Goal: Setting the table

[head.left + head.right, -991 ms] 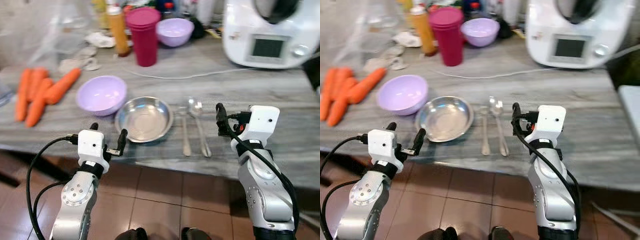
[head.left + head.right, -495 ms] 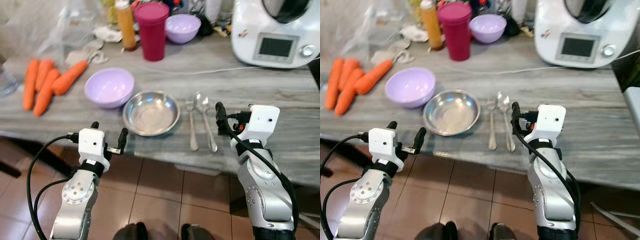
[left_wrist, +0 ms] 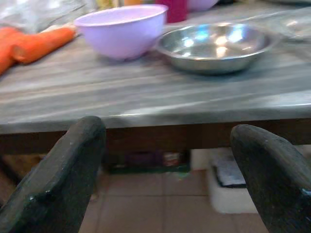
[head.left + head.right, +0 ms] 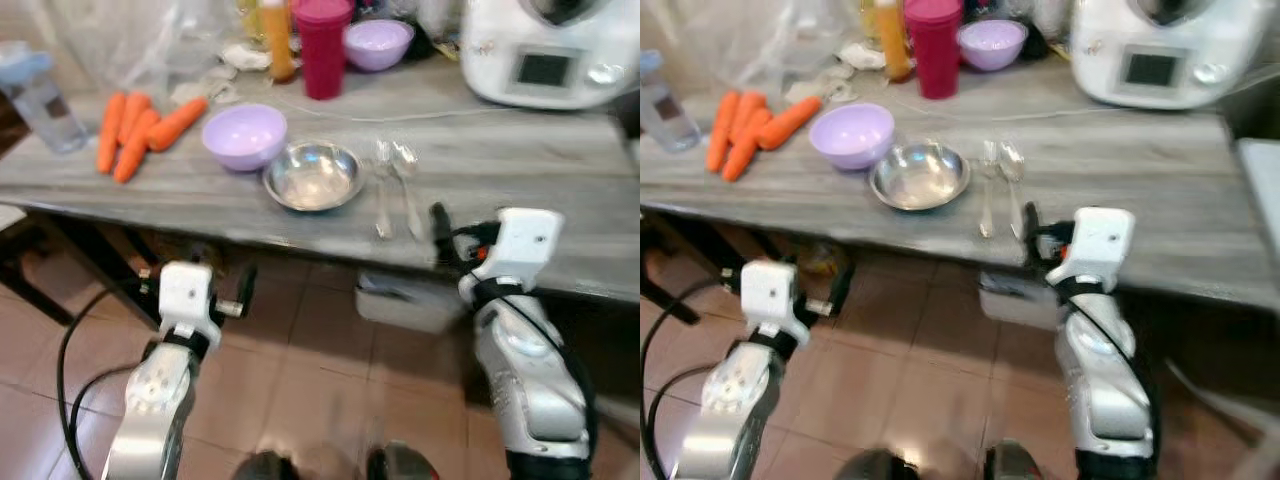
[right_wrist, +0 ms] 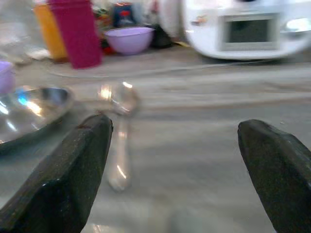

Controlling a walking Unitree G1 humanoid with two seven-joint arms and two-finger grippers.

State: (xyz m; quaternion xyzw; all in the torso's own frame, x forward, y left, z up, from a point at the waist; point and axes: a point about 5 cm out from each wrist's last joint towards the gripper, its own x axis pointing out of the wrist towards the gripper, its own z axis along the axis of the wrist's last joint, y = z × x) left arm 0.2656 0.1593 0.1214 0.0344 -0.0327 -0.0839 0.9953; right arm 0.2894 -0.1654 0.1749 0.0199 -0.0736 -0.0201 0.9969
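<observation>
You stand back from the grey wooden table [image 4: 560,160], both arms raised in front of you and carrying nothing. The left gripper [image 3: 160,170] sits slightly above and in front of the table's front edge with its two black fingers spread wide and only floor tile between them. The right gripper [image 5: 175,160] hangs a little higher than the tabletop, just short of its edge, its fingers equally wide apart and empty.

The place setting lies near the front edge, where a diner would reach it. The steel bowl [image 4: 313,176] sits in the middle. The near lilac bowl [image 4: 244,136] is just beside it on your left, seemingly touching its rim. The fork [image 4: 383,187] and spoon [image 4: 407,183] lie side by side just to its right, handles pointing towards you.

Supplies are pushed to the back: carrots [image 4: 135,130] on the left, a magenta tumbler [image 4: 322,46], an orange bottle [image 4: 277,40], a second lilac bowl [image 4: 378,43] and a white kitchen machine [image 4: 545,50].

With cutlery squared beside the bowl and your grippers free, this setting looks largely laid.
</observation>
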